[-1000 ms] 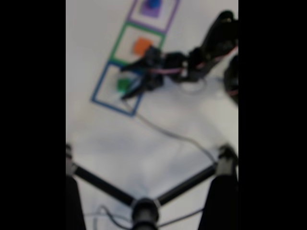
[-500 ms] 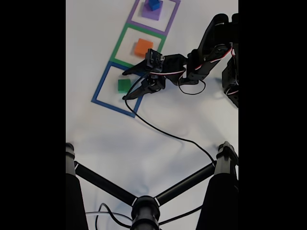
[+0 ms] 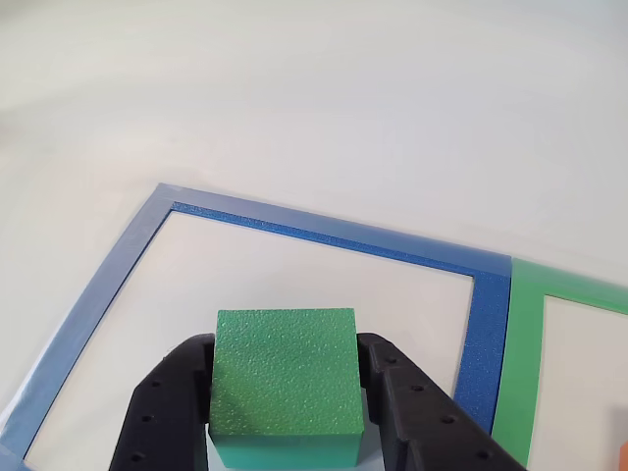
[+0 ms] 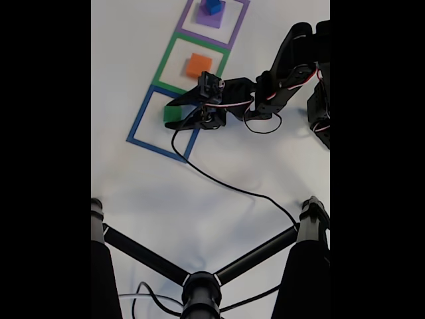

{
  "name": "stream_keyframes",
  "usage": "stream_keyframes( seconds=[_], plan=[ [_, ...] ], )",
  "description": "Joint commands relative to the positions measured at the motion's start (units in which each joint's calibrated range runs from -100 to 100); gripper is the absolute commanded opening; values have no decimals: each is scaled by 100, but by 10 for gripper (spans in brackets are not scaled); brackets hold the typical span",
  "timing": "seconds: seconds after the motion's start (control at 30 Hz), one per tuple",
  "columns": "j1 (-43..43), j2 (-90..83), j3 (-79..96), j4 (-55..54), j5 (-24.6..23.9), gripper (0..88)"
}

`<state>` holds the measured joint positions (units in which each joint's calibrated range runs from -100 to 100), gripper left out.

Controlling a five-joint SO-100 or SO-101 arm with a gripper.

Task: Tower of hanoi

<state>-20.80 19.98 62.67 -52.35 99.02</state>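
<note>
From my station, the blue tape square point(image 4: 161, 124) is my landmark. In the fixed view the green block point(image 4: 171, 113) sits inside that square, toward the edge it shares with the green tape square point(image 4: 188, 65), and the gripper point(image 4: 174, 114) reaches in from the right with 1 finger on each side of the block.

In the other view I see the green block point(image 3: 286, 387) from close above, its pebbled top facing the camera, with 2 black fingers point(image 3: 165, 410) pressed against its left and right faces. No gap shows between either finger and the foam, so I read the gripper point(image 3: 286, 402) as clamped on the block. I cannot tell whether the block's underside rests on the table or is lifted clear of it. Past the block lies the far edge of the blue tape square point(image 3: 334, 234), and to the right the green tape square point(image 3: 549, 294) starts just beside it.

Back in the fixed view, the orange block point(image 4: 198, 65) lies in the green tape square, 1 square beyond my landmark. In the purple tape square point(image 4: 214, 20), 2 squares away, the blue cube point(image 4: 212, 6) sits on the purple slab point(image 4: 208, 17). A black cable point(image 4: 229, 185) trails from the arm point(image 4: 285, 70) across the white table point(image 4: 133, 193), crossing the blue square's near right corner.
</note>
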Motion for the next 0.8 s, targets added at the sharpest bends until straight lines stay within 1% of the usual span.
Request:
stream_keyframes(
  seconds=[0.0, 0.2, 0.27, 0.33, 0.43, 0.6, 0.77],
  plan=[
    [-67, -187, -56, -54, 98, 80],
    [-29, -708, 171, 246, 98, 74],
    [-29, -1181, 280, 577, 98, 72],
    [-6, -1798, 344, 1160, 98, 71],
    [93, -2888, 235, 2488, 98, 69],
    [444, -4707, -129, 5248, 98, 68],
    [879, -5804, -1010, 7862, 98, 71]
  ],
)
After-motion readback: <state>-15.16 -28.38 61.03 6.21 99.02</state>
